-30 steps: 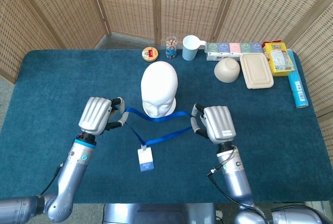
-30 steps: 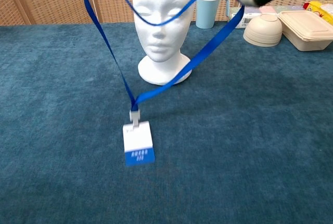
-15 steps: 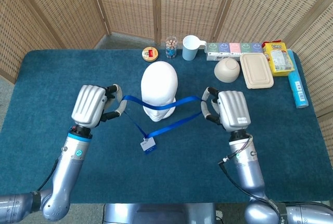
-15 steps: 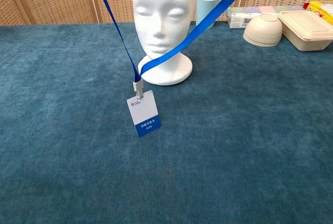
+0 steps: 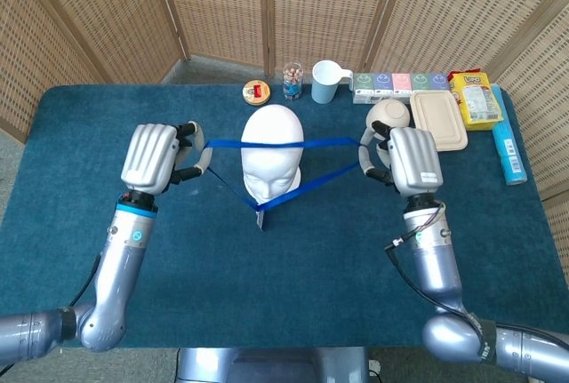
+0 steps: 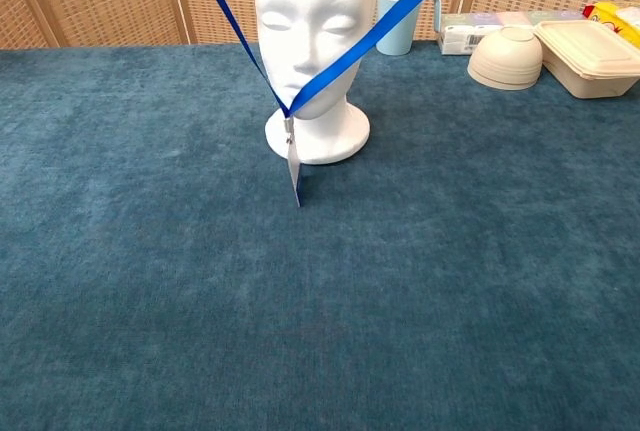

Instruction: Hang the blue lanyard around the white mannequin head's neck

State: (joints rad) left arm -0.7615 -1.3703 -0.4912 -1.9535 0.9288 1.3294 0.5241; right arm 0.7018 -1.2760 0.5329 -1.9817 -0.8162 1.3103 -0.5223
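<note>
Blue lanyard (image 5: 293, 189) is stretched open between our two hands, and that's what the next bit hinges on. Our left hand (image 5: 156, 157) pinches the strap on the left of the mannequin head (image 5: 272, 154), our right hand (image 5: 407, 159) pinches it on the right, both about level with it. One run of strap crosses the top of the head left to right; the other dips in a V at the chin, badge (image 6: 295, 173) dangling. Neither hand's nearer, so we'd guess both go far and down together.
</note>
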